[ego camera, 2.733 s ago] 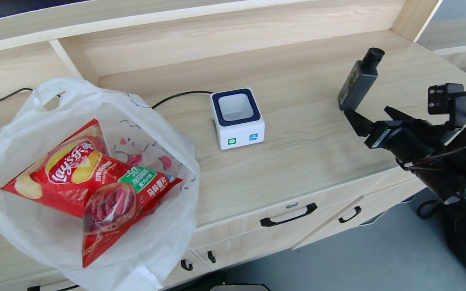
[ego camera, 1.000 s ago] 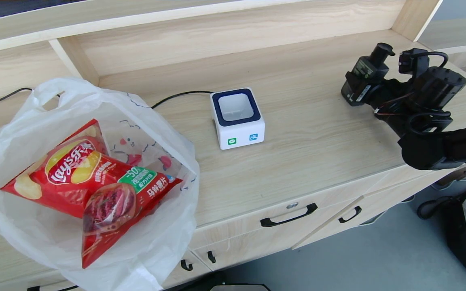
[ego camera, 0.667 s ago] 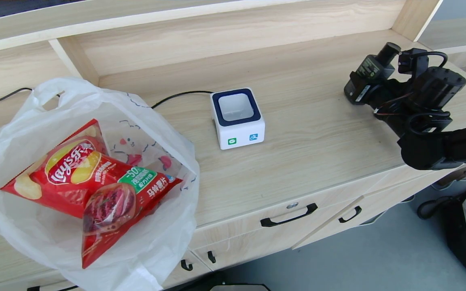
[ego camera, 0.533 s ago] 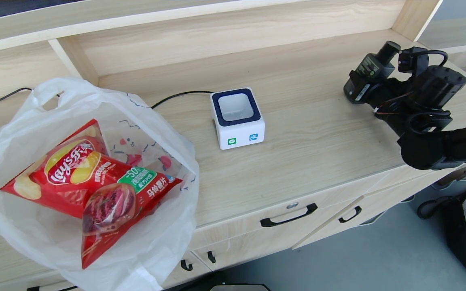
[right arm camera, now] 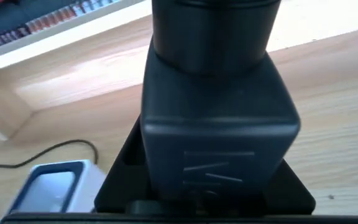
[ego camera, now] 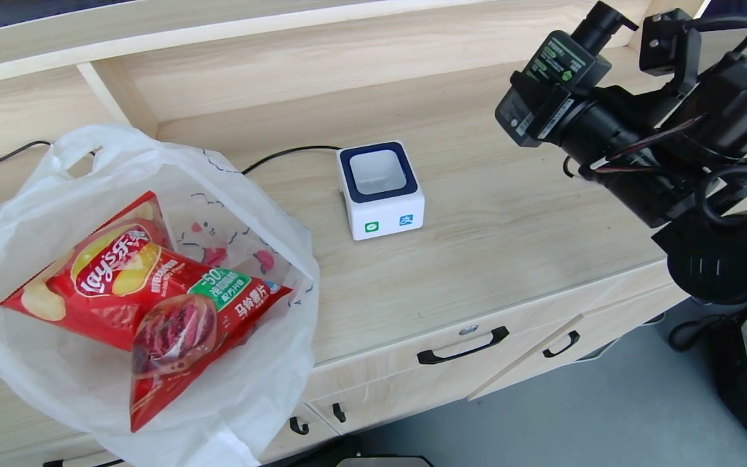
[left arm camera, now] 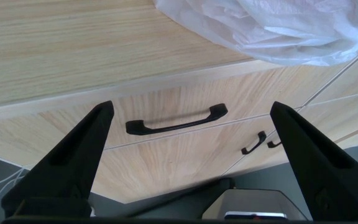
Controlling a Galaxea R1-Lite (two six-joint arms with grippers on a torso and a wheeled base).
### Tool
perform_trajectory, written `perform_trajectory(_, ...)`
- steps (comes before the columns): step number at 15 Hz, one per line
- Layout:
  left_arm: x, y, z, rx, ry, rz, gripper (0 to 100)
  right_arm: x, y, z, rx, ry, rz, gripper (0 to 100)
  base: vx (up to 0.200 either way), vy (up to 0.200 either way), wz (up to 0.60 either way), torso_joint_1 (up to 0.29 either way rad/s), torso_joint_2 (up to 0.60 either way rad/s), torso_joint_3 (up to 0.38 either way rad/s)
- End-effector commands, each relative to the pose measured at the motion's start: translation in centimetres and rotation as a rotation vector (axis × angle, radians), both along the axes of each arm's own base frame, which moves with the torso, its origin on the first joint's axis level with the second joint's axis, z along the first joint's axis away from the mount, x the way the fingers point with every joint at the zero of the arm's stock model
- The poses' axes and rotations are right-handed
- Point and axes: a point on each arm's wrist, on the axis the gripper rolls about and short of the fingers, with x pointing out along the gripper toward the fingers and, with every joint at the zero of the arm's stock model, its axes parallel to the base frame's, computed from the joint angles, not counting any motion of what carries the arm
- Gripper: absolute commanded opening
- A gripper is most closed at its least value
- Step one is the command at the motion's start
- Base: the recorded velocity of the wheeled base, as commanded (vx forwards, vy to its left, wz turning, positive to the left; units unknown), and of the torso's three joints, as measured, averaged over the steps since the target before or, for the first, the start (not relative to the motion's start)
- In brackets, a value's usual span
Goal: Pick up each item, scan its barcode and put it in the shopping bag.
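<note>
1. We see R gripper (ego camera: 563, 115) clamped on dark bottle (ego camera: 555, 61), tilted, held above counter (ego camera: 497, 220), far right.
2. Barcode scanner (ego camera: 381, 188) mid-counter, well left of bottle.
3. Shopping bag (ego camera: 36, 168) near left, w/ chip packet (ego camera: 120, 272) inside.
4. L gripper (left arm camera: 191, 106) fingers spread, nothing held, facing drawer handle (left arm camera: 176, 121).
</note>
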Motion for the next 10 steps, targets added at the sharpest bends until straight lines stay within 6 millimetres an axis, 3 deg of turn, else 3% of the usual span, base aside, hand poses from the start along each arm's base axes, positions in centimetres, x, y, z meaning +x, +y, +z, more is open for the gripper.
perform_trajectory(1,0.0,0.0,0.0,0.001,0.002,0.0,100,-8.5,2.9,3.2,0.132,-0.02,0.209,0,0.0,0.0,0.0,0.0,0.0,0.0)
perform_trajectory(5,0.0,0.0,0.0,0.004,0.002,0.0,100,-13.6,6.2,3.6,0.289,0.084,0.5,0,0.0,0.0,0.0,0.0,0.0,0.0)
perform_trajectory(10,0.0,0.0,0.0,0.003,0.003,0.0,100,-17.7,8.9,2.5,0.265,0.146,0.676,0,0.0,0.0,0.0,0.0,0.0,0.0)
